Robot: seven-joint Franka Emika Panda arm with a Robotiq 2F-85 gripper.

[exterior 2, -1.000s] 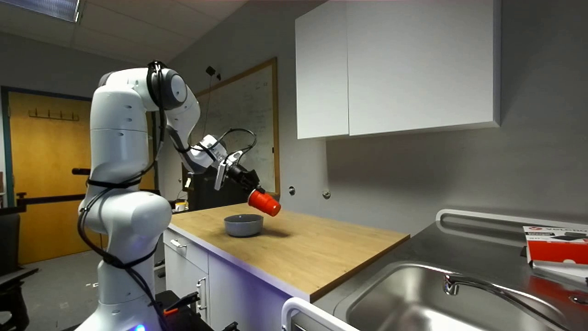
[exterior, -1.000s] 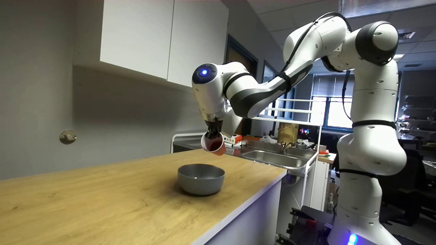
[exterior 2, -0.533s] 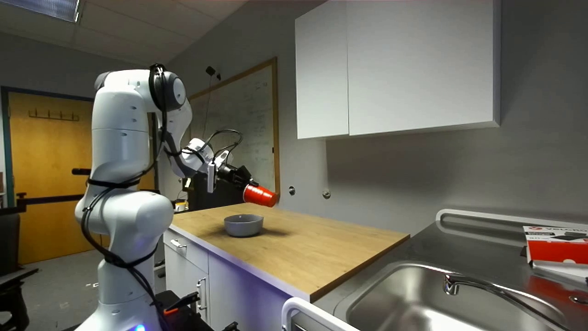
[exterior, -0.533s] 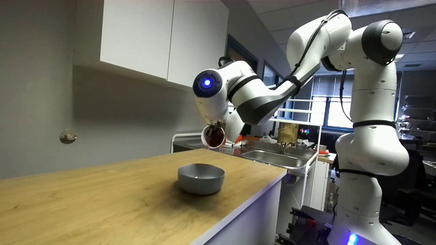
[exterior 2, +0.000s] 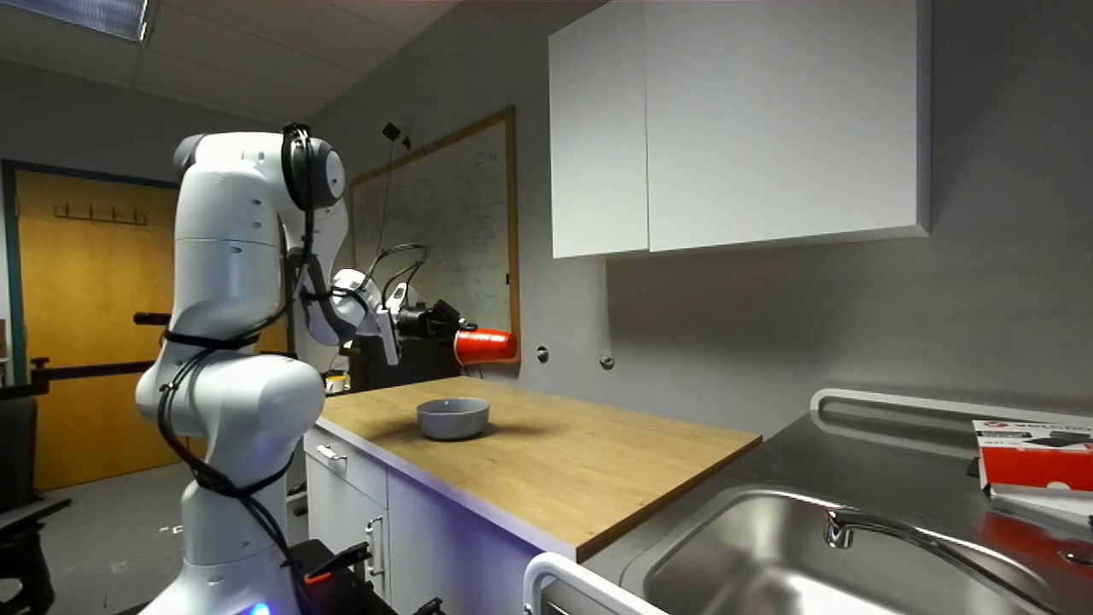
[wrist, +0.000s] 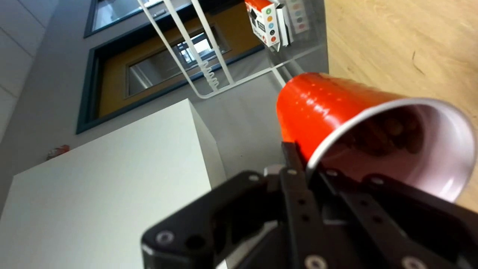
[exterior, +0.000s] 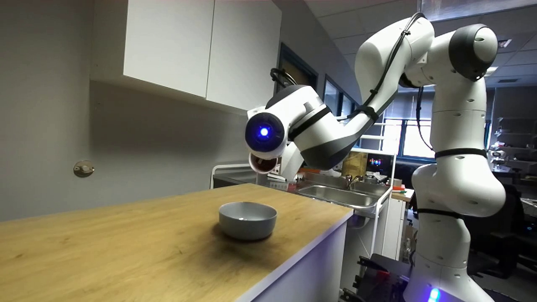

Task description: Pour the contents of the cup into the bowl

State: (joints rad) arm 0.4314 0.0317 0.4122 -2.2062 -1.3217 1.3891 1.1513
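Red tapered cup (wrist: 317, 101): glossy, white-rimmed, tipped nearly sideways; brownish lumps (wrist: 394, 127) inside. Hand (wrist: 310, 164) pinching cup wall at rim.

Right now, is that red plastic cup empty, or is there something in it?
Not empty: the wrist view shows brownish pieces inside the tipped red plastic cup. I cannot tell what they are.

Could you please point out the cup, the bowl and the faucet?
Cup (wrist: 328, 101), in the wrist view: red outer wall.
Bowl (exterior: 247, 225), in an exterior view: outer wall.
Faucet (exterior 2: 907, 533), in an exterior view: spout.
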